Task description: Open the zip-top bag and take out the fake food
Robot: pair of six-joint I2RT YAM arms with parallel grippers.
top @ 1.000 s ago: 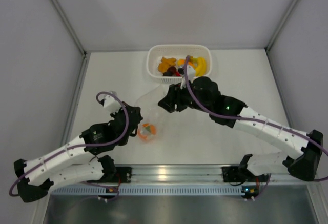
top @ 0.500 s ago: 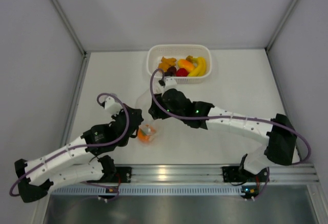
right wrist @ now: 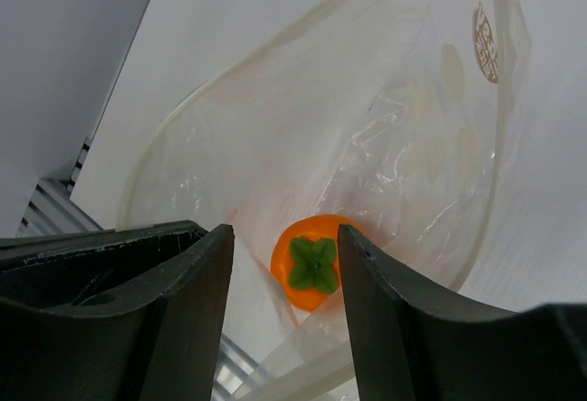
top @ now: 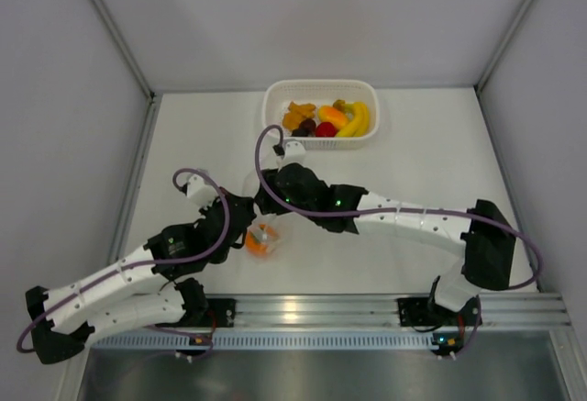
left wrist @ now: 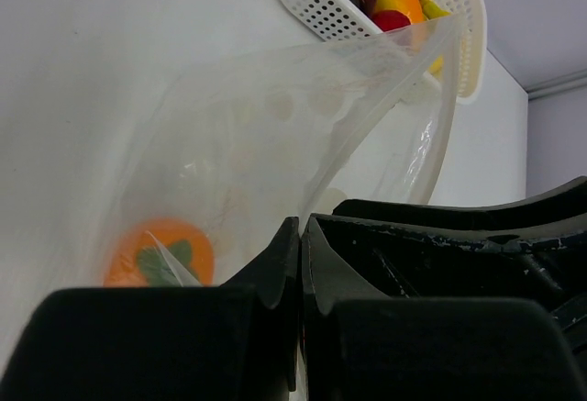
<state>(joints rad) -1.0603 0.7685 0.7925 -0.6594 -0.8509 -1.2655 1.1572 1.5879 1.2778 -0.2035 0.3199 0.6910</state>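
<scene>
left jaws clamp zip-top bag (right wrist: 394, 135) rim | right jaws parted at mouth; orange (right wrist: 314, 274) inside

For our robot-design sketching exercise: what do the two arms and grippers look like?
Both arms have white tubular links with black joints: left arm, right arm. A purple cable loops off each wrist. The left gripper and right gripper have thick, matte black fingers.

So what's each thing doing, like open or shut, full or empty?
zip-top bag: open, mouth spread wide.
orange fruit: lying inside the bag.
left hand: shut on the bag's edge.
right hand: open, at the bag's mouth.
basket: holding the other fake food.
</scene>
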